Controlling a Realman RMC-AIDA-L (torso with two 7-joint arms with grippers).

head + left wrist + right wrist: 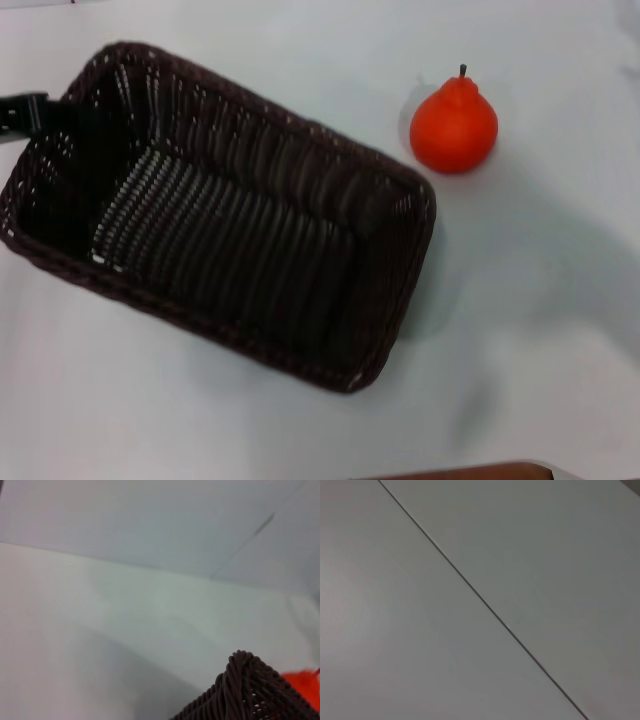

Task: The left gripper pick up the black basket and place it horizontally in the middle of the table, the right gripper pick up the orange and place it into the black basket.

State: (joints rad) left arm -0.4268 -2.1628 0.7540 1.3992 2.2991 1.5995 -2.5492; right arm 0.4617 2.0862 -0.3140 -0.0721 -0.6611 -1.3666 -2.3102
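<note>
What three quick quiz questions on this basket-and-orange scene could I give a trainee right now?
1. True or false: the orange already lies inside the black basket.
2. Multiple choice: in the head view, the basket lies (A) square to the table edges, (B) slanted, (C) upside down.
3. Fill in: the dark piece of the left gripper shows at the basket's ____ end.

Key:
1. False: the orange stands on the table, apart from the basket, off its far right corner.
2. B.
3. Left. The right gripper shows in no view.
</note>
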